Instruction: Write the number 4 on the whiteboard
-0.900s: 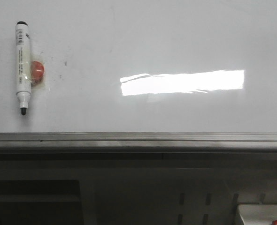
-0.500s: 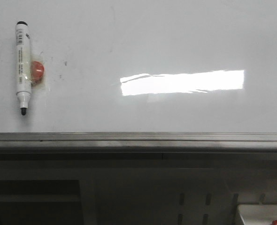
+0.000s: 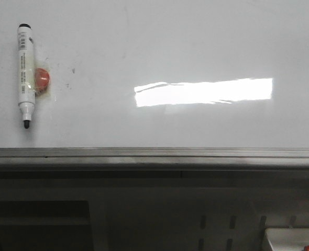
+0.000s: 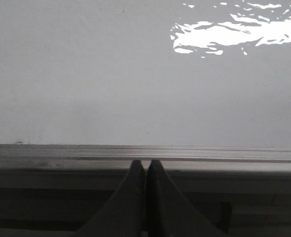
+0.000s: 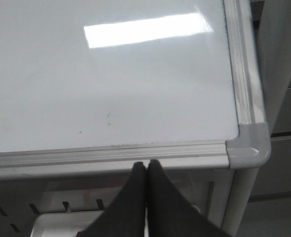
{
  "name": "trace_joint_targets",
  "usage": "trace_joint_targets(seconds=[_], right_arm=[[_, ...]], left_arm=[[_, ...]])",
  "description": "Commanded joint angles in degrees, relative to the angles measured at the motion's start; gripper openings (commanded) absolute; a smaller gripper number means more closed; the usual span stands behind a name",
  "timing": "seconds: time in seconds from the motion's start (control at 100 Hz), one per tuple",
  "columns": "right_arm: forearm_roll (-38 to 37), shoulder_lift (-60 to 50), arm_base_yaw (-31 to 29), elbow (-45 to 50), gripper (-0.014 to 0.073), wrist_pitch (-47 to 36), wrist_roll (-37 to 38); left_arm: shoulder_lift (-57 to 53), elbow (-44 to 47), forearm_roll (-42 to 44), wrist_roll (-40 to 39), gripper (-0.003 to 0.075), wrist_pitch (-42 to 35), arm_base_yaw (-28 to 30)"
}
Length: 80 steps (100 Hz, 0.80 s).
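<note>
Front view is giving you the whiteboard [image 3: 196, 42] filling the upper part of the picture, glossy and white, with a bright rectangular light reflection [image 3: 203, 92] lying right of centre and the grey metal lower edge [image 3: 154, 156] running across below it. You are not seeing any drawn 4 on the board in any of the three views; only a few small dark specks [image 3: 72, 70] are showing near the marker. A white marker [image 3: 25, 76] with a black tip is hanging upright at the far left of the board, tip pointing down, with an orange-red round magnet [image 3: 41, 78] touching its right side under clear tape. Neither arm is appearing in this view.

Your left gripper [image 4: 146, 168] is showing in the left wrist view with its dark fingers [image 4: 130, 197] pressed together, holding nothing, sitting just below the board's lower edge and apart from the white surface. Your right gripper [image 5: 146, 170] is showing the same way in the right wrist view: fingers [image 5: 163, 202] closed against each other, empty, lying just below the frame close to the board's grey plastic corner piece [image 5: 249, 145]. A grey perforated panel [image 5: 47, 207] is sitting beneath the board there.
</note>
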Motion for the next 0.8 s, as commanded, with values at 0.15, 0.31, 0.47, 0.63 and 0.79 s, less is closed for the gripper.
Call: trace_joint_targets(seconds=[0.15, 0.31, 0.47, 0.63, 0.79], right_arm=[[-0.9, -0.9, 0.0, 1.3, -0.0064, -10.1, -0.1], [-5.0, -0.9, 0.0, 1.3, -0.0064, -14.1, -1.1], [-5.1, -0.9, 0.0, 1.3, -0.0064, -16.5, -1.1], [-5.6, -0.9, 0.0, 1.3, -0.0064, -17.2, -1.1], [-5.3, -0.9, 0.0, 1.3, -0.0064, -16.8, -1.1]], left_arm=[[-1.3, 2.0, 1.2, -0.1, -0.0020, -7.0, 0.2], [-1.3, 2.0, 1.2, -0.1, -0.0020, -7.7, 0.2], [-1.3, 2.0, 1.3, -0.1, -0.0020, -8.6, 0.2], [-1.3, 2.0, 1.2, -0.1, -0.0020, -13.0, 0.2], [-1.3, 2.0, 1.2, -0.1, -0.0020, -21.7, 0.2]])
